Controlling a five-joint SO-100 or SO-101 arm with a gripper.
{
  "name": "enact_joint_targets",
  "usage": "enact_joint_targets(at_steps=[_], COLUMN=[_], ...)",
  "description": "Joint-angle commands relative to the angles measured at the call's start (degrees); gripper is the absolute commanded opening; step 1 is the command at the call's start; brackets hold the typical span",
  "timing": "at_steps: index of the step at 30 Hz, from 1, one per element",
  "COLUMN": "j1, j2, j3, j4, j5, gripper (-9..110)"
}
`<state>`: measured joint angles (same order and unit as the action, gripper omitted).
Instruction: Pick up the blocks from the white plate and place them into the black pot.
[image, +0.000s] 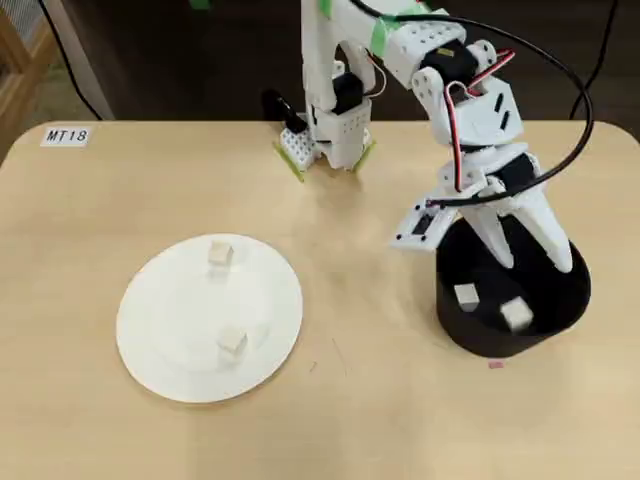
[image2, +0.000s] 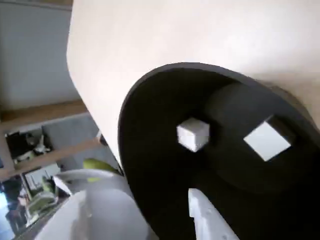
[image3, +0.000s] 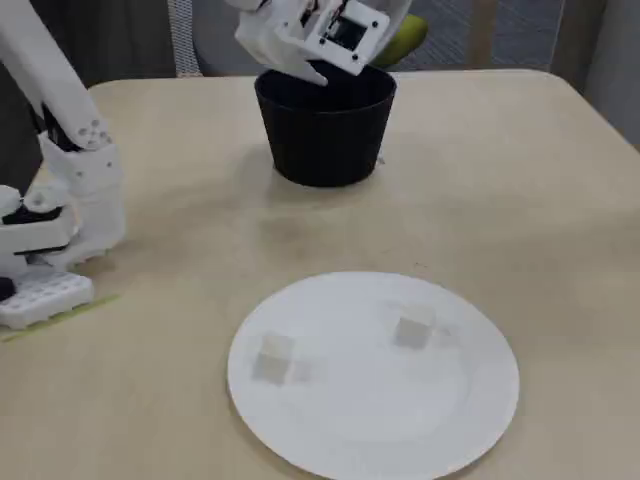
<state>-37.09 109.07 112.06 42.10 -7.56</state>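
The black pot (image: 490, 345) stands at the right of the table in the overhead view. Two cream blocks (image: 466, 295) (image: 515, 313) show inside it. My gripper (image: 530, 258) hangs over the pot's mouth, open, with nothing between its fingers. In the wrist view one block (image2: 193, 134) and another (image2: 266, 140) sit within the pot's dark wall (image2: 145, 150), and a white fingertip (image2: 202, 217) pokes in from below. The white plate (image: 170, 310) lies at the left with two blocks (image: 220, 254) (image: 232, 342) on it. The fixed view shows the plate (image3: 370, 420), its blocks (image3: 413, 328) (image3: 273, 357), the pot (image3: 325, 140) and the gripper (image3: 320, 60).
The arm's white base (image: 330, 130) is clamped at the table's far edge in the overhead view, and stands at the left in the fixed view (image3: 50, 220). A label reading MT18 (image: 66, 136) is stuck at the far left corner. Bare tabletop lies between plate and pot.
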Motion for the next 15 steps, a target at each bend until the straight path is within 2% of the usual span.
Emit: enact_joint_targets(at_steps=[1,3,9,15], j1=[2.6,5.9,19.5,37.0], j2=[4.0,6.2,12.7,15.5], j3=[-0.9,-1.0,-1.0,-1.0], j4=[5.7,10.9,24.3,31.6], j5=[1.1,1.8,1.5,-1.8], gripper=[4,-2,-2,-2])
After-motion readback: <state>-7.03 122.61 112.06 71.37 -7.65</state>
